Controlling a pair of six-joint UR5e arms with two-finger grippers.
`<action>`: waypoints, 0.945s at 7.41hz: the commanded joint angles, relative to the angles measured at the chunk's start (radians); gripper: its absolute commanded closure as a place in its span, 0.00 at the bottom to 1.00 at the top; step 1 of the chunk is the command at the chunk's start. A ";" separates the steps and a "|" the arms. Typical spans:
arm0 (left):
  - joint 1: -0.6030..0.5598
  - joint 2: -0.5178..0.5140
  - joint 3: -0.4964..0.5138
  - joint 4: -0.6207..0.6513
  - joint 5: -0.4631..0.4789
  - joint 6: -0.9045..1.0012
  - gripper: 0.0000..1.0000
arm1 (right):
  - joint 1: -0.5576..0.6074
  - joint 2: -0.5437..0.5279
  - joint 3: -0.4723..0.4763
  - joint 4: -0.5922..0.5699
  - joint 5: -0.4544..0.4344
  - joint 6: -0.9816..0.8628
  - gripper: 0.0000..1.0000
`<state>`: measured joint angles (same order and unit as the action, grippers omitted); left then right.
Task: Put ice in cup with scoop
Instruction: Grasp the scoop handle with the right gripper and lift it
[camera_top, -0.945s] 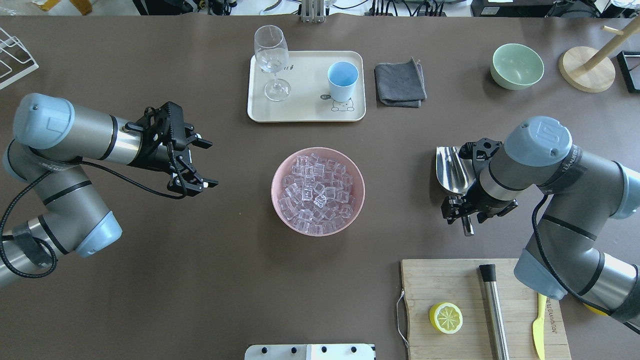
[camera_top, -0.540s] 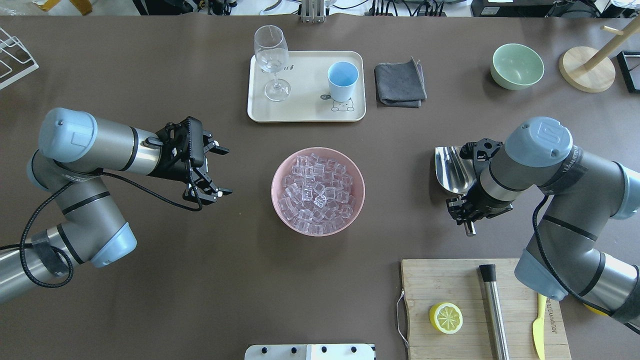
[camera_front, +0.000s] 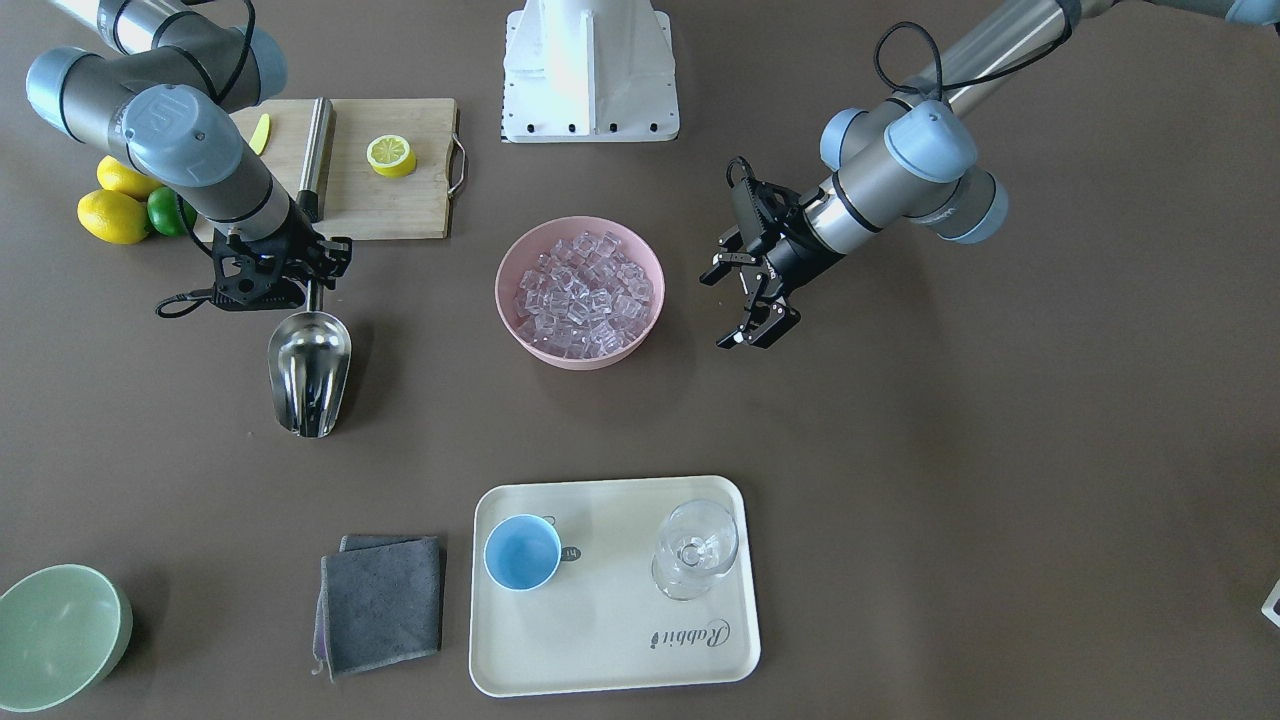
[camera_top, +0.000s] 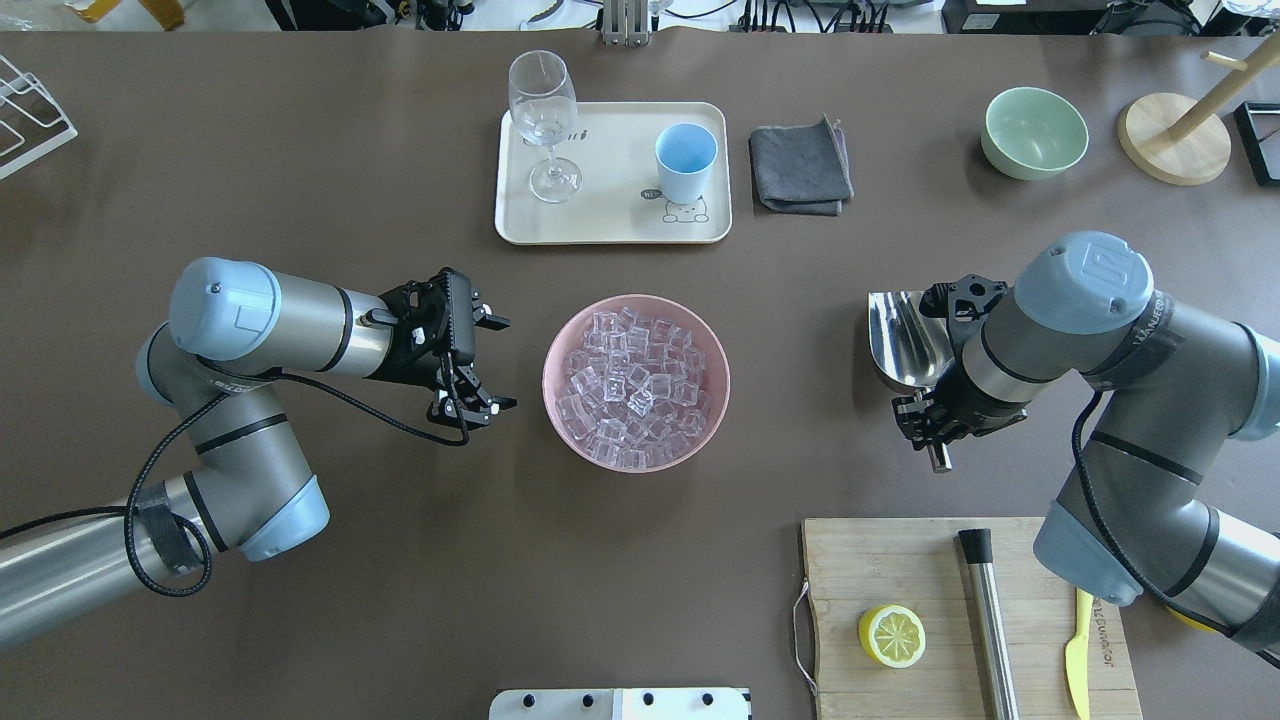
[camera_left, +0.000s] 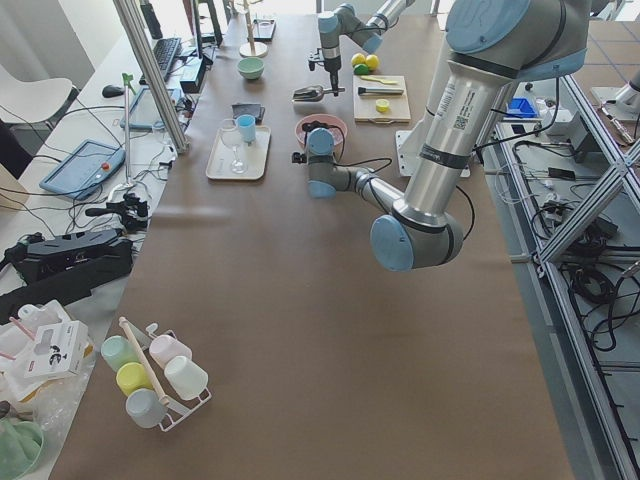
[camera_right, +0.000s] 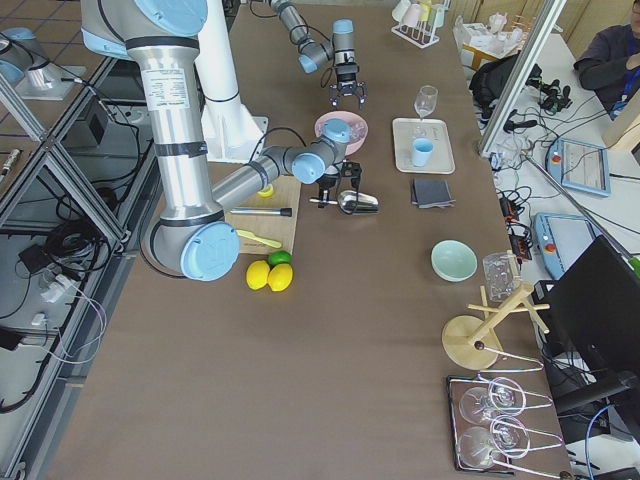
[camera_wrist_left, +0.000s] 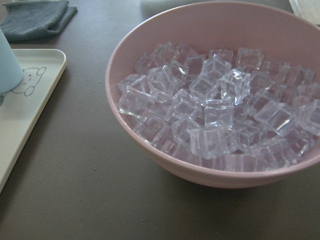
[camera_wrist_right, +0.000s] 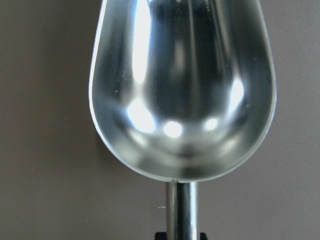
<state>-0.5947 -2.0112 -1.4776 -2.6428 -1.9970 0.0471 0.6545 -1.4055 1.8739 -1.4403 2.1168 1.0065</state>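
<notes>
Steel scoop (camera_top: 905, 340) clamped in downturned right tool (camera_top: 937, 428), left tool (camera_top: 505, 363) slanted down, spread wide, beside pink bowl (camera_top: 549, 385).

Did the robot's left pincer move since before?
Yes. In the overhead view the left pincer has moved rightward, much nearer the pink bowl, without touching it.
</notes>
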 joint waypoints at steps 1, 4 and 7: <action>0.004 -0.008 0.016 0.000 0.006 -0.003 0.01 | 0.031 -0.033 0.115 -0.040 -0.006 -0.075 1.00; 0.007 -0.014 0.022 0.000 0.007 -0.003 0.01 | 0.181 -0.004 0.122 -0.181 -0.020 -0.638 1.00; 0.010 -0.026 0.048 -0.006 0.011 -0.004 0.01 | 0.240 0.020 0.122 -0.290 0.005 -0.902 1.00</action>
<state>-0.5867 -2.0280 -1.4475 -2.6434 -1.9881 0.0437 0.8703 -1.3919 1.9922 -1.6852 2.1028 0.2181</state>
